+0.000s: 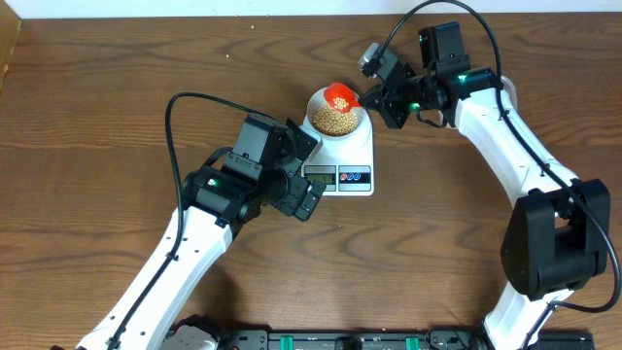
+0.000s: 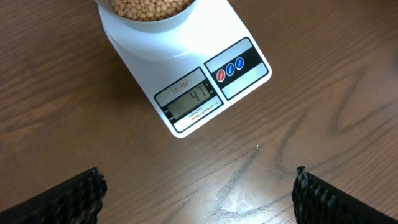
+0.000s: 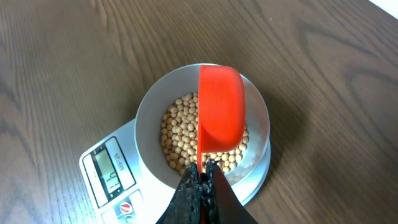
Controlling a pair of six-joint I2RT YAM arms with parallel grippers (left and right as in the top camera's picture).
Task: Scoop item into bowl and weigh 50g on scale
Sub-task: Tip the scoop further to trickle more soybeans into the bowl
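Observation:
The pale bowl (image 1: 337,119) stands on the white scale (image 1: 342,154) and holds many tan beans (image 1: 336,120). The display (image 2: 190,102) reads 47. My right gripper (image 1: 374,97) is shut on the handle of a red scoop (image 1: 341,95), which is tipped over the bowl, its underside facing the right wrist camera (image 3: 221,112). Bowl (image 3: 149,112), beans (image 3: 177,134) and scale (image 3: 93,177) show in the right wrist view under my right gripper (image 3: 202,177). My left gripper (image 2: 199,193) is open and empty over bare wood, just in front of the scale (image 2: 242,68).
The brown wooden table (image 1: 97,117) surrounds the scale. The left arm (image 1: 224,190) lies in front-left of the scale, the right arm (image 1: 505,126) to its right. A black rail (image 1: 340,340) runs along the front edge.

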